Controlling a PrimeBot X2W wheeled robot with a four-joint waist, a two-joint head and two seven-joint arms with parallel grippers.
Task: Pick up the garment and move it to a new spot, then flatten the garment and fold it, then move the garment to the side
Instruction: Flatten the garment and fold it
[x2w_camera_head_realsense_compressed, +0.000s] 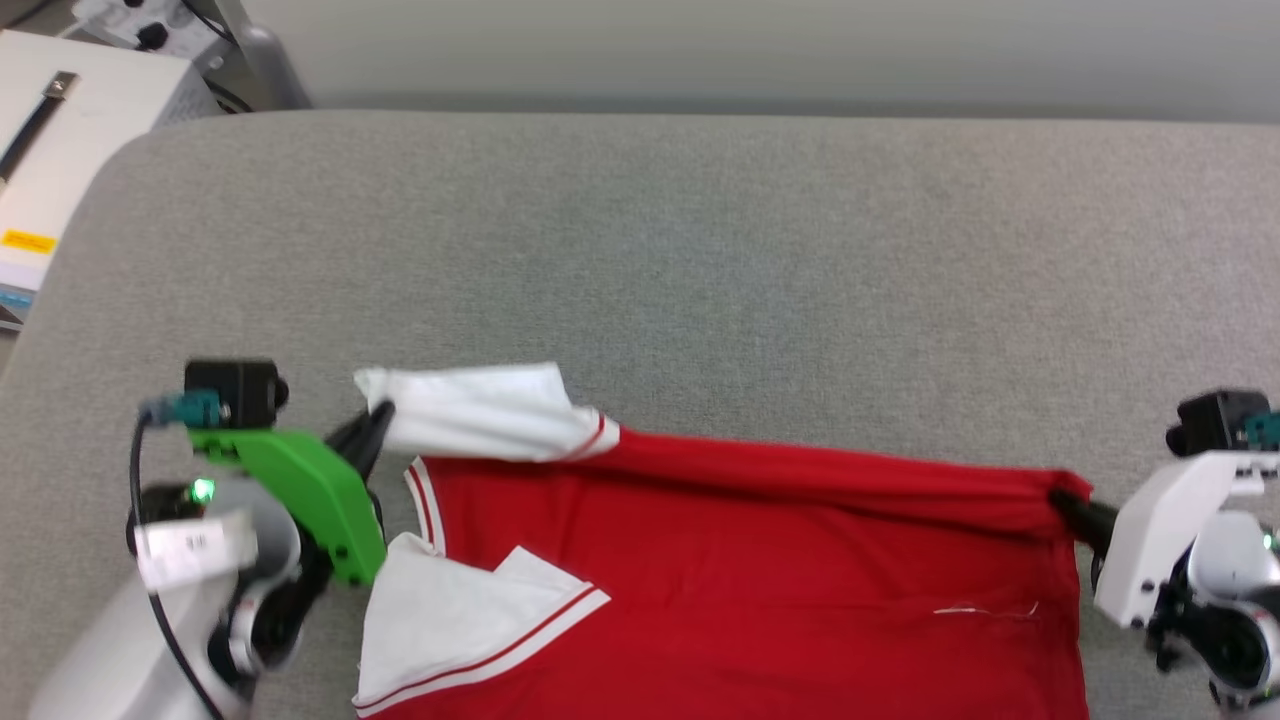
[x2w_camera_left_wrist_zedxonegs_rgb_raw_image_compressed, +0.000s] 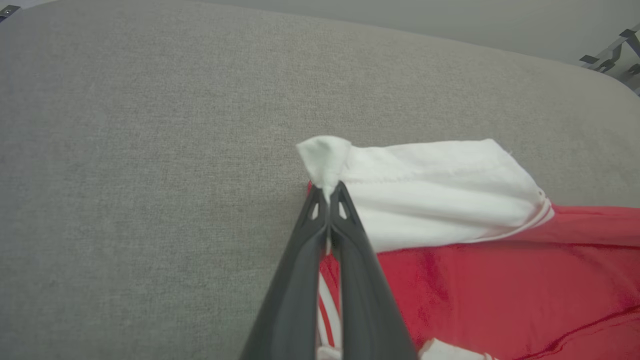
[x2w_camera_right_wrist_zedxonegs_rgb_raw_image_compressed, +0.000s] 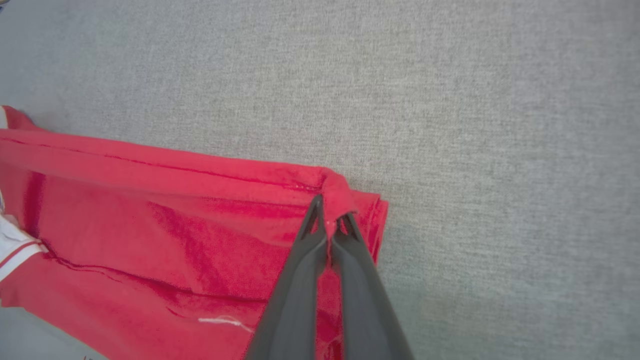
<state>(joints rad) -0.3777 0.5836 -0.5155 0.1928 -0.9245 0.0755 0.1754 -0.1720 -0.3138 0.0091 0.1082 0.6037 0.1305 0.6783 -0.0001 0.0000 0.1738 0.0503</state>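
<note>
Right, my left gripper (x2w_camera_head_realsense_compressed: 380, 418) is clamped on a white sleeve of the garment (x2w_camera_head_realsense_compressed: 760, 570), lower left. My right gripper (x2w_camera_head_realsense_compressed: 1060, 500) pinches its red corner, lower right.

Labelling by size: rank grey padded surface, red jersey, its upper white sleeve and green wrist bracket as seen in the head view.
1. grey padded surface
2. red jersey
3. upper white sleeve and green wrist bracket: alike, bracket nearer; unranked.
</note>
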